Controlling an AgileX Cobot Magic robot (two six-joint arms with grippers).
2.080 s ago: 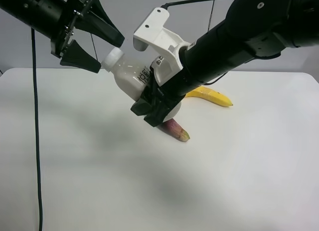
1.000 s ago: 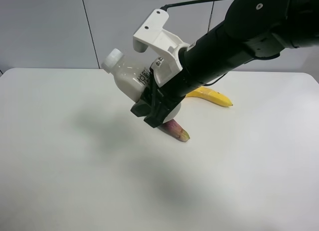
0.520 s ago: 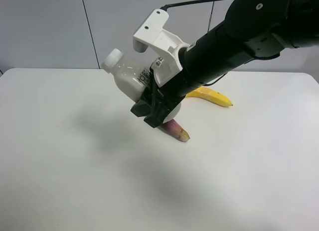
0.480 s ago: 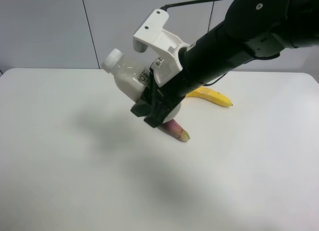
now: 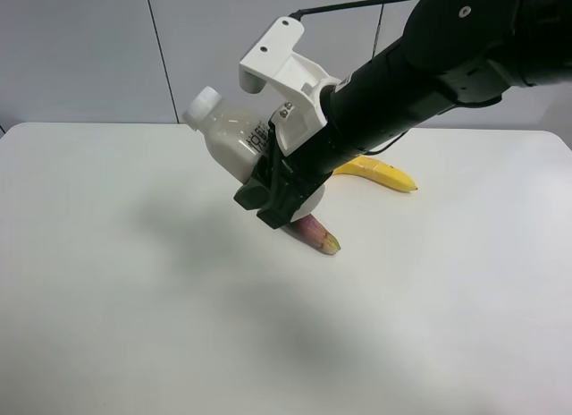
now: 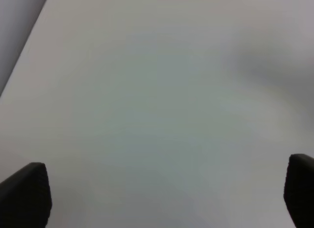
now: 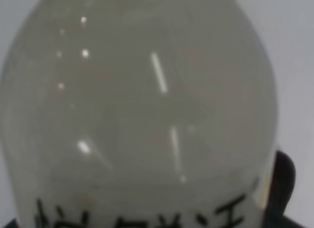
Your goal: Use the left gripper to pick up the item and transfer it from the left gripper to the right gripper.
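The white bottle [image 5: 228,136] with its white cap [image 5: 201,105] is held tilted in the air above the table, cap toward the exterior high view's left. The right gripper [image 5: 273,191], on the arm with the white bracket [image 5: 284,64], is shut on the bottle's lower body. In the right wrist view the bottle [image 7: 142,115] fills the frame, with a black finger [image 7: 284,184] beside it. The left gripper [image 6: 162,198] is out of the exterior high view. Its wrist view shows two fingertips [image 6: 24,193] far apart over bare table, holding nothing.
A yellow banana [image 5: 380,173] lies on the white table [image 5: 134,299] behind the right arm. A purple eggplant [image 5: 317,234] lies just below the held bottle, partly hidden by the gripper. A grey wall stands behind the table.
The left gripper, open beside the bottle's cap at first, has withdrawn out of the exterior high view. The bottle and the right arm have stayed in place.
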